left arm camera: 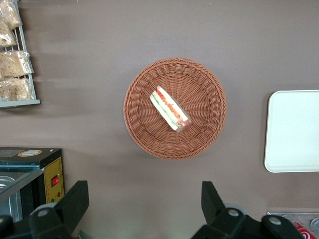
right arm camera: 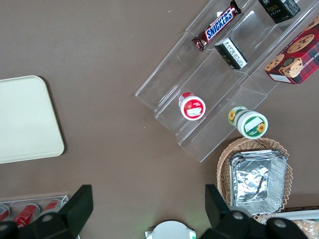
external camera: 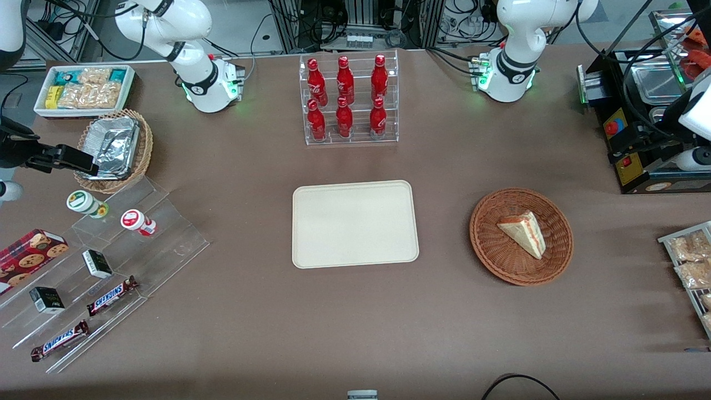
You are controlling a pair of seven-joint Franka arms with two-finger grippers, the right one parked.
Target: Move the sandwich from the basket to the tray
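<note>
Gripper (left arm camera: 144,209) jaws apart, cropped, high above sandwich (left arm camera: 169,108)

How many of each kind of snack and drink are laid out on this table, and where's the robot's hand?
Red cola bottles: 6
Snickers bars: 2
Small dark boxes: 2
Lidded cups: 2
Cookie box: 1
Sandwich, in the basket: 1
Total: 14
The tray holds nothing. The gripper hangs open above the table beside the basket.
</note>
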